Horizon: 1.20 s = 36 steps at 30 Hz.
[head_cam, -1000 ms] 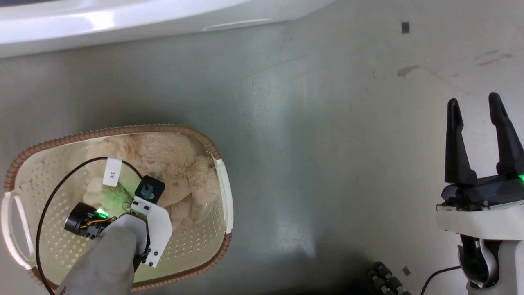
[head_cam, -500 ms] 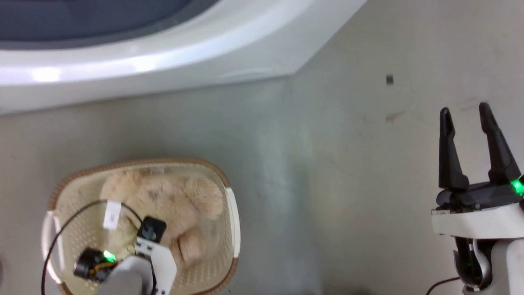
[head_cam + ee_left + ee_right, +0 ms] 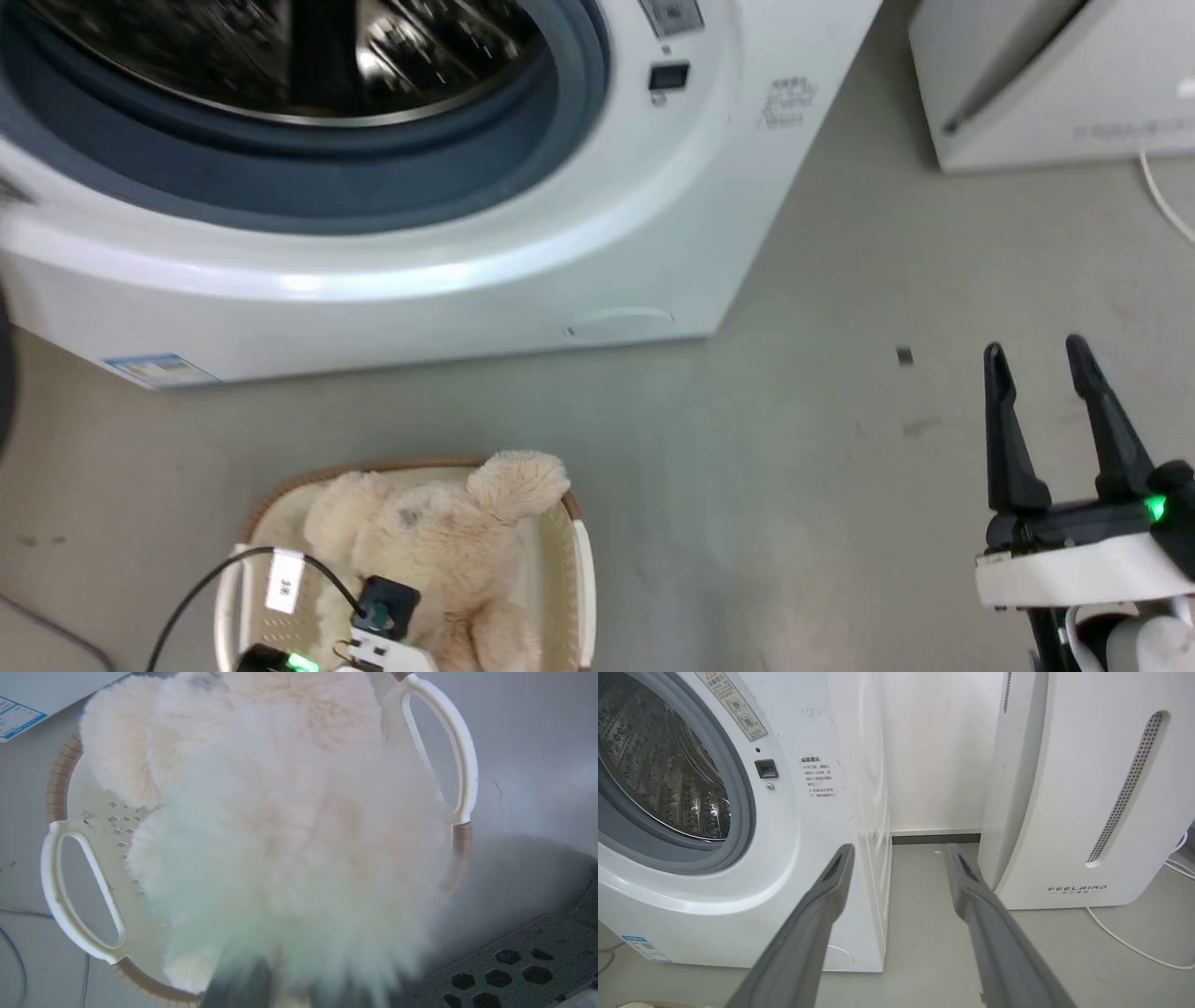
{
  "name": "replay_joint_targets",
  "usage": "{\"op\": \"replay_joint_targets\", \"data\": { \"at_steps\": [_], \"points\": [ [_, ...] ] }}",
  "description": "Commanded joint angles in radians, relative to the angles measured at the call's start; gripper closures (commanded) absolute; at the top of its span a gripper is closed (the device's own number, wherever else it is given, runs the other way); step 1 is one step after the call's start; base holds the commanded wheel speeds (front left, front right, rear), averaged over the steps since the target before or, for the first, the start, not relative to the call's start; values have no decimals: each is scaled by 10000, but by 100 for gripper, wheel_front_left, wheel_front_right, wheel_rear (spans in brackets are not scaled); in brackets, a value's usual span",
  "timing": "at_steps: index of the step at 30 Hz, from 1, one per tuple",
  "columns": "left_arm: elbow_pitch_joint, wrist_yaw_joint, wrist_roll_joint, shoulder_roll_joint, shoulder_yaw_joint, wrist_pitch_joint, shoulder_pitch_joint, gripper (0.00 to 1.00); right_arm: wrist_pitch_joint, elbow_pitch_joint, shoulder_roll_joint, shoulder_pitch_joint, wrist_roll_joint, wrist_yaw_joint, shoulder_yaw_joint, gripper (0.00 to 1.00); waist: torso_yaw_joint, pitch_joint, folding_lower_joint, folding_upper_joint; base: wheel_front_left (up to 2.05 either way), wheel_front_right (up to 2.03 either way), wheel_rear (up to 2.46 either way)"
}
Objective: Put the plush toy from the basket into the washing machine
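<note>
The cream-beige plush toy (image 3: pixel 439 541) sits in the oval basket (image 3: pixel 574 569) at the bottom left of the head view, one rounded ear poking over the brown rim. In the left wrist view the toy (image 3: pixel 289 826) hangs blurred close to the camera, above the basket (image 3: pixel 460 765). My left gripper (image 3: pixel 294 975) is sunk in the fur and shut on the toy, its tips hidden. The washing machine (image 3: pixel 653 215) stands behind the basket with its grey-gasketed porthole (image 3: pixel 308 177) open and its steel drum (image 3: pixel 654 765) showing. My right gripper (image 3: pixel 1036 359) stands open over bare floor at the right.
A white slanted appliance (image 3: pixel 1087 788) with grey lettering stands right of the washer, with a narrow gap between them. A white cable (image 3: pixel 1162 196) trails on the floor beside it. Grey floor stretches between basket and right gripper. My dark perforated base (image 3: pixel 514 961) lies beside the basket.
The head camera has tilted up, bringing the washer's porthole and drum into view. The toy has risen in the basket with my left gripper, its ear now above the rim.
</note>
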Motion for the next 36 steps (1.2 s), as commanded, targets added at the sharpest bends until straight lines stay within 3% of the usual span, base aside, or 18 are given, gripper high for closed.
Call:
{"op": "replay_joint_targets", "data": {
  "at_steps": [1,9,21,30,36],
  "points": [
    [-77,-9,-77,-56,-13,-125,89,100,-44,49,-2,148,-85,-9,-30,0,366,-634,1,0,0,0,0],
    [-1276,418,-123,-341,41,-277,573,100,-44,139,-2,722,-64,-9,-69,0,737,-1672,1,0,0,0,0],
    [-6063,1256,184,146,852,-282,2030,100,-44,121,-2,1186,-51,-9,-89,0,948,-2461,1,0,0,0,0],
    [-9479,1585,484,564,1865,-282,2337,100,-44,-72,-2,1151,31,-9,6,0,681,-2193,1,0,0,0,0],
    [-10882,1632,591,844,2506,-282,1619,100,-44,-321,-2,879,37,-9,1,0,349,-1337,1,0,0,0,0]
  ]
}}
